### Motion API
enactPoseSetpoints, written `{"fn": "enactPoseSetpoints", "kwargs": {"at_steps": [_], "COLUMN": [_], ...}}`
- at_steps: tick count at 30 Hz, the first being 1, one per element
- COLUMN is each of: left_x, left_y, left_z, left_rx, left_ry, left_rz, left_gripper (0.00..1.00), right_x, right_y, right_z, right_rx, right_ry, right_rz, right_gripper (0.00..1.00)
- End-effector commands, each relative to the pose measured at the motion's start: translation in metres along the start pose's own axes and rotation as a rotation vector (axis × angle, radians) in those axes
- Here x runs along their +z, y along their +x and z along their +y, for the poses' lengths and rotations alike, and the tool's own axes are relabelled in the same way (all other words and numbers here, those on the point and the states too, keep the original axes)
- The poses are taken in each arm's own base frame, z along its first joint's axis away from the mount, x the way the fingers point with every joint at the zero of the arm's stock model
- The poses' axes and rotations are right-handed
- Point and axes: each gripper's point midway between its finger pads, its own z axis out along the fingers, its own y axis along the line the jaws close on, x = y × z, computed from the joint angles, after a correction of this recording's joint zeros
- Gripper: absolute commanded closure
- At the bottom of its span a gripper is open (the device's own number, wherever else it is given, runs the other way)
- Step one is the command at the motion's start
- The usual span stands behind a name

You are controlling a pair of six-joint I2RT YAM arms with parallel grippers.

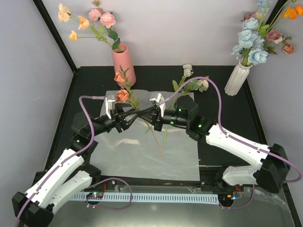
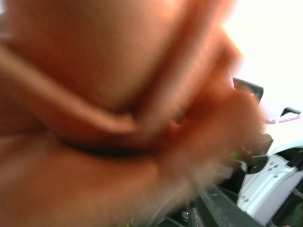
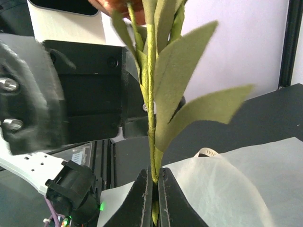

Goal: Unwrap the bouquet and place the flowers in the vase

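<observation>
Left arm (image 1: 57,172) and right arm (image 1: 236,142) are seen reaching in from the near corners, elbows bent and forearms angled toward each other. The left gripper (image 1: 134,116) and right gripper (image 1: 148,114) are set nearly tip to tip at the centre. The right fingers (image 3: 142,198) are pinched together on a green stem (image 3: 151,118). The left jaws stand at least partly open, but just how wide cannot be made out.

The smooth cylinder vase (image 1: 124,66) was salmon pink, the spread wrapping paper (image 1: 142,156) cream-white, the leafy flower stem (image 3: 151,118) green.
</observation>
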Motion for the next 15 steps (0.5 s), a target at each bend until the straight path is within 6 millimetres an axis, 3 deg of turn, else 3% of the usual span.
{"fn": "enactPoseSetpoints", "kwargs": {"at_steps": [1, 3, 10, 15], "left_x": [0.0004, -0.0003, -0.0004, 0.0], "left_y": [-0.0095, -0.0087, -0.0037, -0.0017], "left_z": [-0.0035, -0.0023, 0.0028, 0.0062], "left_rx": [0.04, 0.04, 0.035, 0.029], "left_ry": [0.004, -0.004, -0.026, -0.039], "left_rz": [-0.05, -0.053, -0.042, -0.038], "left_gripper": [0.7, 0.76, 0.84, 0.98], "right_x": [-0.0042, -0.004, -0.0032, -0.0037], "right_y": [-0.0211, -0.0222, -0.0251, -0.0252], "right_z": [0.0117, 0.0125, 0.0152, 0.0171], "right_rx": [-0.056, -0.058, -0.075, -0.082], "right_ry": [-0.011, -0.011, -0.007, -0.007], "right_rz": [-0.061, -0.065, -0.069, -0.069], "right_gripper": [0.98, 0.98, 0.98, 0.98]}}
